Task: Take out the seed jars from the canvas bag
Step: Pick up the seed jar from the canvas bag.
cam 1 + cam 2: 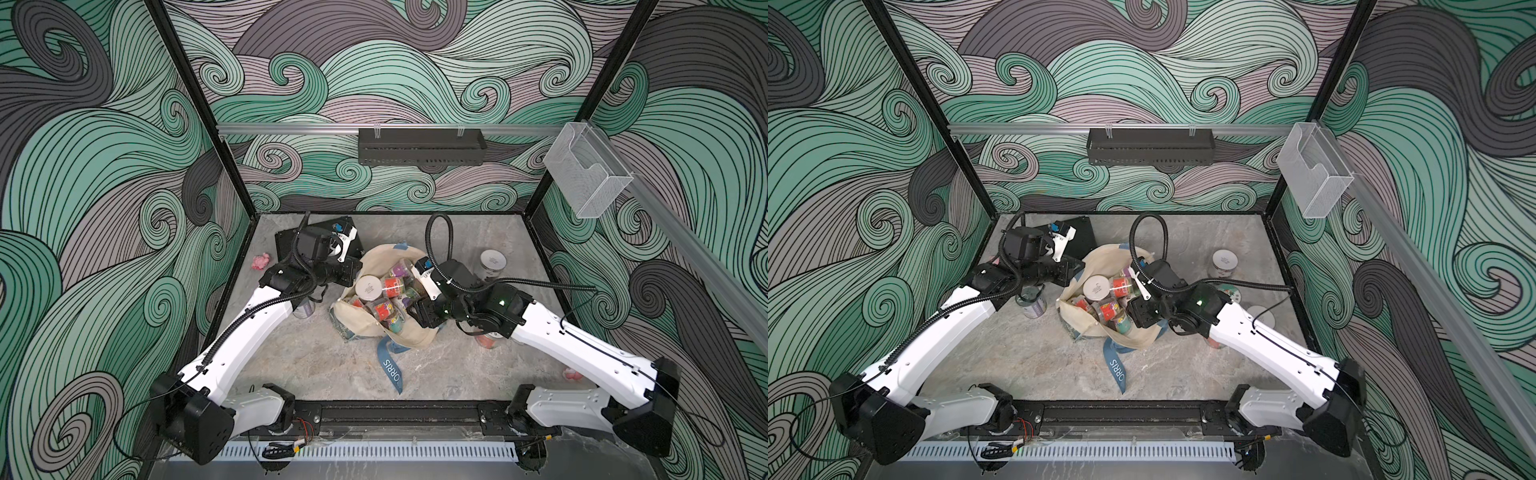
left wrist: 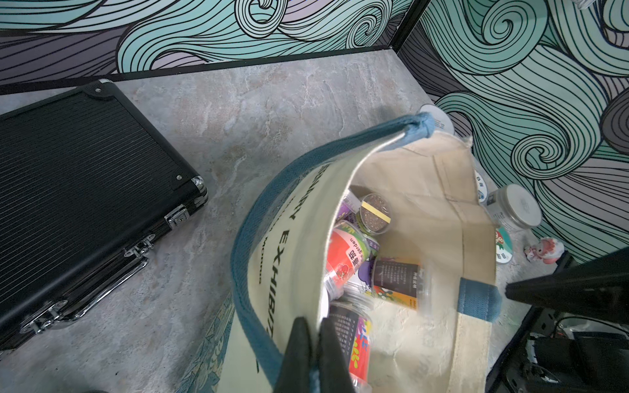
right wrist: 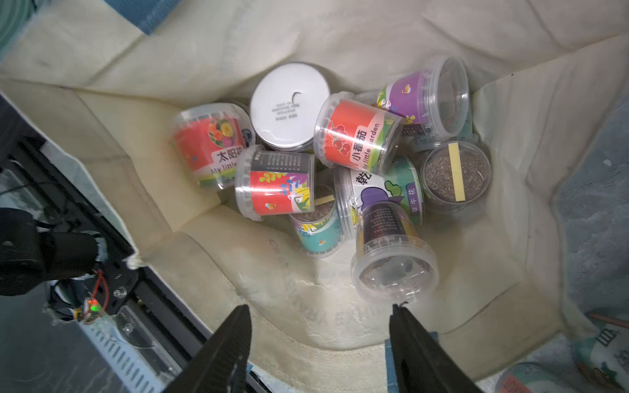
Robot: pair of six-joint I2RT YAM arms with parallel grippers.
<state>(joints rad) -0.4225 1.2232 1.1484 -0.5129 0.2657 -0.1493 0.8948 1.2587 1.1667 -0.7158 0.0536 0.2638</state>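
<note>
The canvas bag, cream with blue straps, lies slumped with its mouth open. Clear seed jars are heaped inside, mostly tipped; a white-lidded jar stands upright outside.

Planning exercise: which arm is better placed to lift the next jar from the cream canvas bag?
Right: the right gripper, open, hangs over the clear plastic jars; the left gripper pinches the cream canvas bag.

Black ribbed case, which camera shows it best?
The left wrist view: the black ribbed case lies uncovered, latches visible. In both top views the left arm covers most of it. The right wrist view misses it.
</note>
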